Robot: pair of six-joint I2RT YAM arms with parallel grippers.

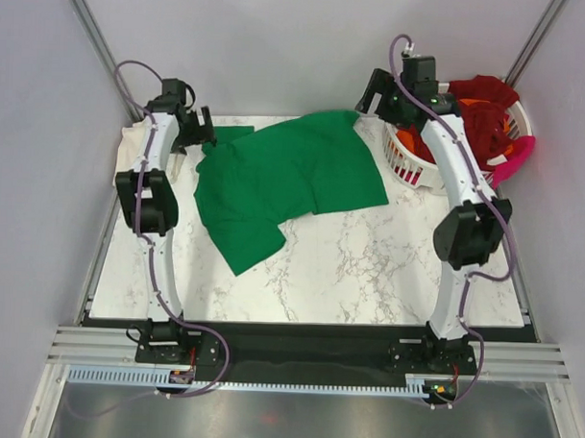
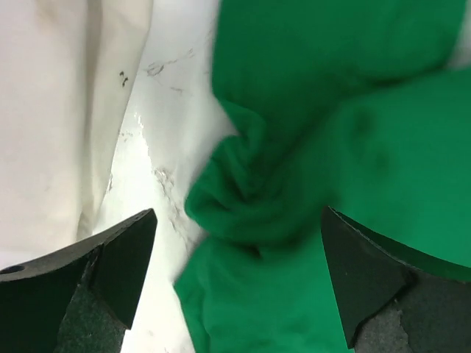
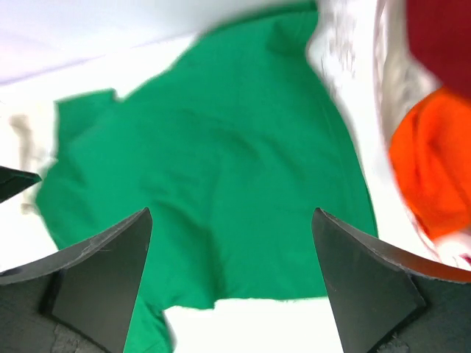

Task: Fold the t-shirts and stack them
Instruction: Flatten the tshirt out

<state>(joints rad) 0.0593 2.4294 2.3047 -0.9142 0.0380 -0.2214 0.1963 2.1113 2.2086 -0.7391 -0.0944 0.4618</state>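
Observation:
A bright green t-shirt [image 1: 284, 180] lies spread and rumpled across the back of the marble table. A cream t-shirt [image 1: 132, 141] lies at the far left, partly under my left arm. My left gripper [image 1: 197, 131] is open and empty over the green shirt's left edge. In the left wrist view its jaws stand apart [image 2: 237, 213] above a bunched green fold [image 2: 250, 198], with the cream shirt [image 2: 59, 110] to the left. My right gripper [image 1: 374, 95] is open and empty by the shirt's far right corner. It hangs above the green cloth [image 3: 221, 162] in the right wrist view [image 3: 231, 213].
A white slatted laundry basket [image 1: 410, 165] stands at the back right, holding dark red shirts [image 1: 484, 110] and an orange one [image 3: 434, 169]. Something pink [image 1: 516, 155] hangs over its right rim. Grey walls enclose the table on three sides. Bare marble [image 1: 368, 270] lies in front of the green shirt.

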